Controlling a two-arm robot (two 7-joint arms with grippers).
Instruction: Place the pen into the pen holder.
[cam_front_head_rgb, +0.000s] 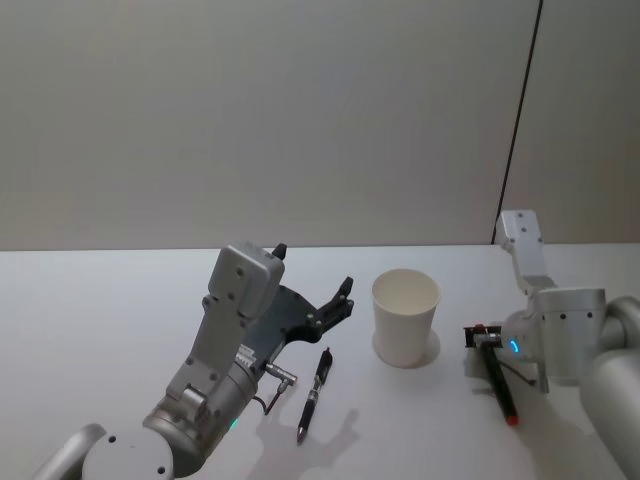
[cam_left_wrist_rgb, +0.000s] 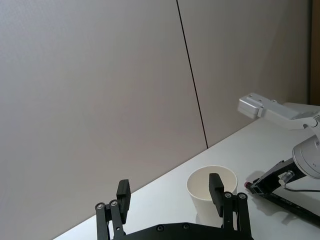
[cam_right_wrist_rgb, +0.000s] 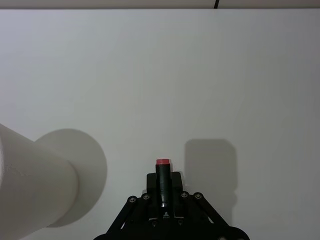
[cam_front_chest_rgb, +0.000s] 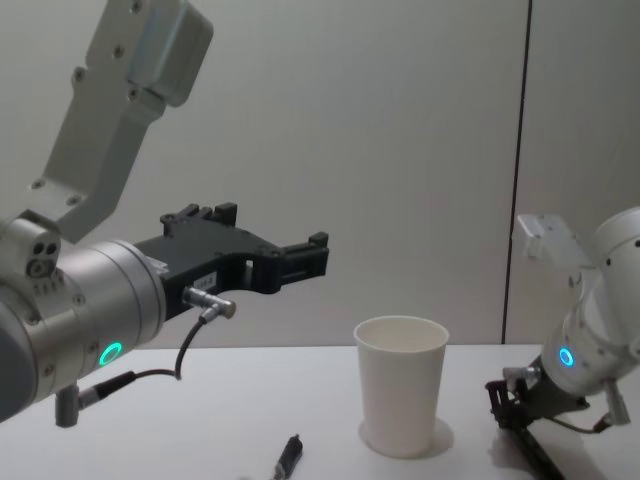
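The pen holder (cam_front_head_rgb: 405, 335), a white paper cup, stands upright on the white worktop (cam_front_head_rgb: 100, 330), a little right of the middle.

There are two pens. A black pen (cam_front_head_rgb: 314, 395) lies flat on the worktop, to the left of the pen holder and nearer to the robot, clearly apart from it. Its length runs from far to near with a small slant to the left.

The left gripper (cam_left_wrist_rgb: 170, 192) hangs in the air above the worktop, left of the pen holder and about level with its rim or higher. Its fingers (cam_left_wrist_rgb: 216, 186) are spread wide, with nothing between them, and they point toward the pen holder and the far wall. The black pen is below this gripper and a little to the near side, and it does not touch the gripper.

The right gripper (cam_front_head_rgb: 485, 340) is low, just over the worktop, to the right of the pen holder and near it. Its fingers are pressed together on a red-ended pen (cam_right_wrist_rgb: 162, 175), a dark one. The red end sticks out past the fingertips. It seems to rest on the worktop or just above it, but I cannot tell which.
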